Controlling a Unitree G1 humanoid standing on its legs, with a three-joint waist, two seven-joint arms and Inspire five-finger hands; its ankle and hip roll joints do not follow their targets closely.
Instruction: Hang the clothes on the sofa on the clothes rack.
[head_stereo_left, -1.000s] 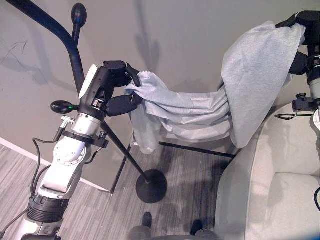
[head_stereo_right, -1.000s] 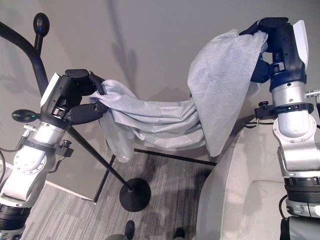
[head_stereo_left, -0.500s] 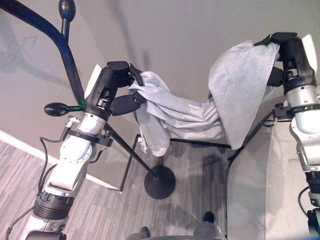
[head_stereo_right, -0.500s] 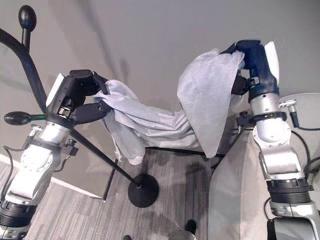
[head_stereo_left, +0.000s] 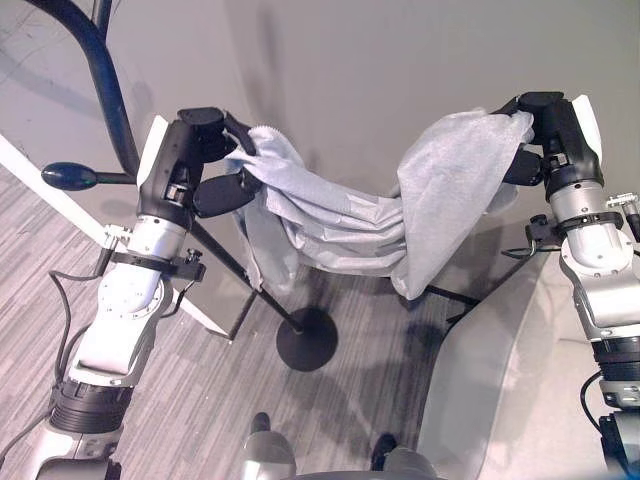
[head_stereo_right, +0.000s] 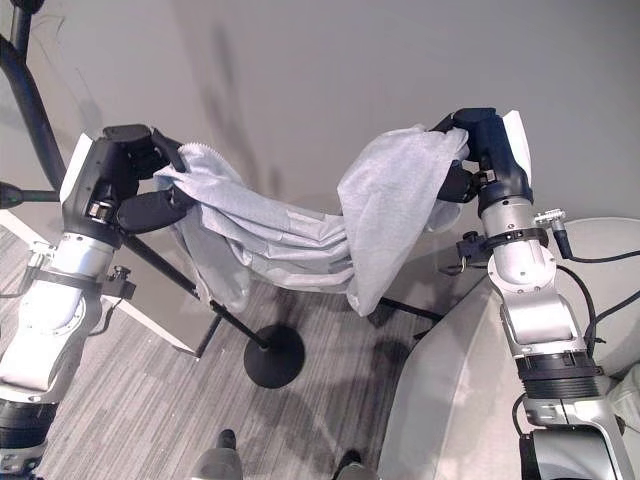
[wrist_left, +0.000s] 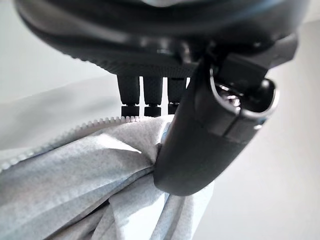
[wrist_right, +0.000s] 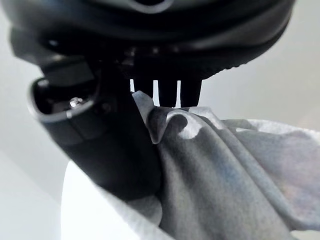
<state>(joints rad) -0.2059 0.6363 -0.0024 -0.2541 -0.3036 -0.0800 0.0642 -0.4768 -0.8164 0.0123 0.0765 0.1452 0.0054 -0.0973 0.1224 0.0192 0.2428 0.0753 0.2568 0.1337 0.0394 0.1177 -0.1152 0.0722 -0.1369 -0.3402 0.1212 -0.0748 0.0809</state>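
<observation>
A light grey garment (head_stereo_left: 340, 215) hangs in the air, stretched between both hands and sagging in the middle. My left hand (head_stereo_left: 205, 165) is shut on its left end, thumb pressing the cloth (wrist_left: 75, 180) against the fingers. My right hand (head_stereo_left: 545, 135) is shut on the right end, from which a wide fold (head_stereo_right: 385, 215) droops down; the cloth (wrist_right: 230, 175) is pinched under its thumb. The black clothes rack (head_stereo_left: 95, 75) rises at the upper left, just behind my left arm, with a knobbed peg (head_stereo_left: 65, 177) sticking out and a round base (head_stereo_left: 306, 340) on the floor.
A pale grey sofa (head_stereo_left: 520, 390) fills the lower right, below my right arm. A grey wall stands behind the garment. Grey wood-look floor (head_stereo_left: 200, 400) spreads around the rack's base, with a white skirting board (head_stereo_left: 40, 190) at the left.
The camera has swung, so the rack and sofa sit differently. My right hand has come lower and closer to the left one, and the garment sags more between them.
</observation>
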